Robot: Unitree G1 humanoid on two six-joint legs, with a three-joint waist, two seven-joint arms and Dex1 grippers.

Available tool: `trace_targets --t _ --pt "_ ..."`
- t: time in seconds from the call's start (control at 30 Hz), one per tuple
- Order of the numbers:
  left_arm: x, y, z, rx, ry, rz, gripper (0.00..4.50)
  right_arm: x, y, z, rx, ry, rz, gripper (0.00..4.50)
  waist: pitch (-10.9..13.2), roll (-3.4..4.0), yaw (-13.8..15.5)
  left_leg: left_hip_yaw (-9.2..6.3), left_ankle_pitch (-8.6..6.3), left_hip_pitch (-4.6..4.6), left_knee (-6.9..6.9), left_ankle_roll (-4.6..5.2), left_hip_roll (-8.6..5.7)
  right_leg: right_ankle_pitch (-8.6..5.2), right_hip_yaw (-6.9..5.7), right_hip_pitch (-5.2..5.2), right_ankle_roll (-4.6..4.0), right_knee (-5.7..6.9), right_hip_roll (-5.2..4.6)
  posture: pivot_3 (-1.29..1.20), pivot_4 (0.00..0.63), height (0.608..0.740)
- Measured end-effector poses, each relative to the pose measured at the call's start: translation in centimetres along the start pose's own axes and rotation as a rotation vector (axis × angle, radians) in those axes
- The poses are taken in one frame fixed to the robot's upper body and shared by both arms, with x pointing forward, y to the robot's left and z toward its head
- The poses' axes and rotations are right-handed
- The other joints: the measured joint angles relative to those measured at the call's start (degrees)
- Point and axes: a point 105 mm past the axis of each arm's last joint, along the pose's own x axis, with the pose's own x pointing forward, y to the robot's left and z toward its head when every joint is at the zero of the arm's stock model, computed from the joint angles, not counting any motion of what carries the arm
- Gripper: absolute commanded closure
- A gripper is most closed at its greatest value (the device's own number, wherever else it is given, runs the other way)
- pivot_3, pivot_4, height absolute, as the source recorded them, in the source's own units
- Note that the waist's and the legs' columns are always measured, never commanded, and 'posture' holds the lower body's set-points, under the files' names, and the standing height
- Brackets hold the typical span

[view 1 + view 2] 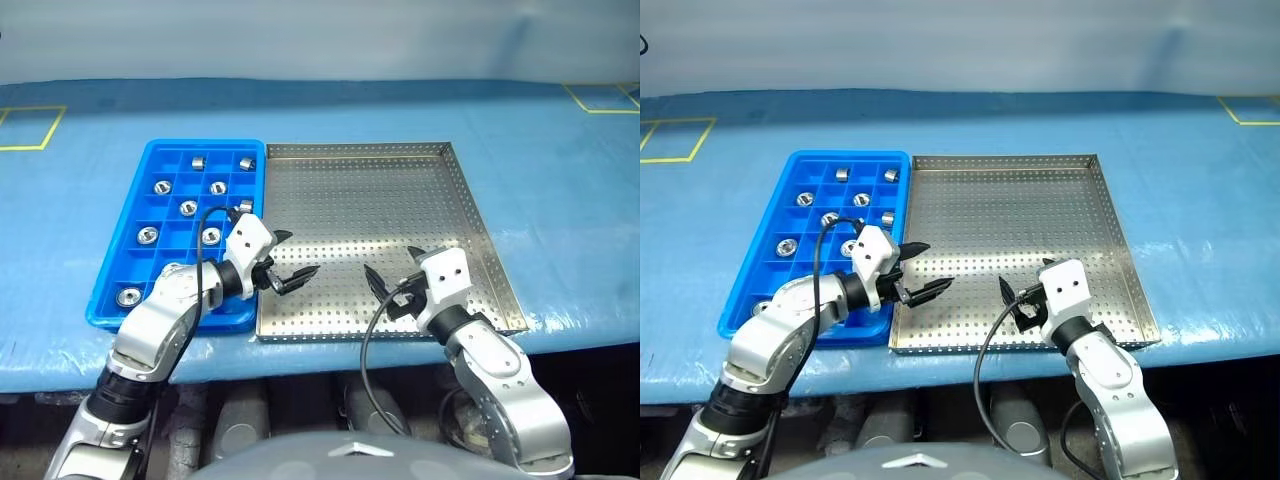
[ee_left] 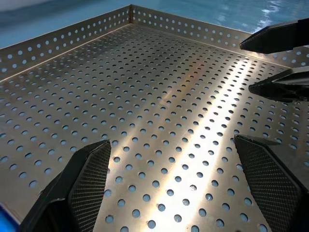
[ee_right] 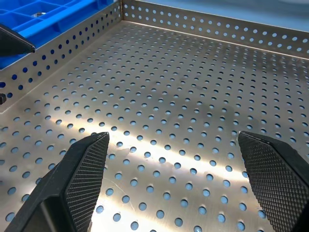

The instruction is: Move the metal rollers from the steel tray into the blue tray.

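Observation:
The steel tray (image 1: 380, 200) lies at the middle of the table, and the perforated floor that I see carries no rollers. Several metal rollers (image 1: 188, 208) sit in separate compartments of the blue tray (image 1: 205, 145), which butts against the steel tray's left rim. My left gripper (image 1: 300, 254) hangs open over the steel tray's near left corner, pointing right. My right gripper (image 1: 390, 262) hangs open over the near middle, pointing left toward it. Both wrist views look between empty fingers, left (image 2: 171, 145) and right (image 3: 173, 137), onto bare perforated metal.
Both trays rest on a blue table cover (image 1: 560, 200) whose front edge runs just below them. Yellow tape marks lie at the far left (image 1: 30, 125) and far right (image 1: 600, 100). A black cable (image 1: 372, 340) loops from the right wrist.

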Motion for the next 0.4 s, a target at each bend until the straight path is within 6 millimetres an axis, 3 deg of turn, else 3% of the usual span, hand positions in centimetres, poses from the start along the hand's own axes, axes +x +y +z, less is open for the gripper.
trace_targets --t 0.4 --pt "-0.19 0.15 0.25 0.018 0.000 0.029 0.03 0.21 0.47 0.09 -0.003 -0.003 0.018 0.00 0.00 0.00 0.58 0.00 0.00 0.00 0.00 0.00 0.00 0.00 0.00 0.00 0.00 0.00 0.00 -0.06 0.150 0.740"
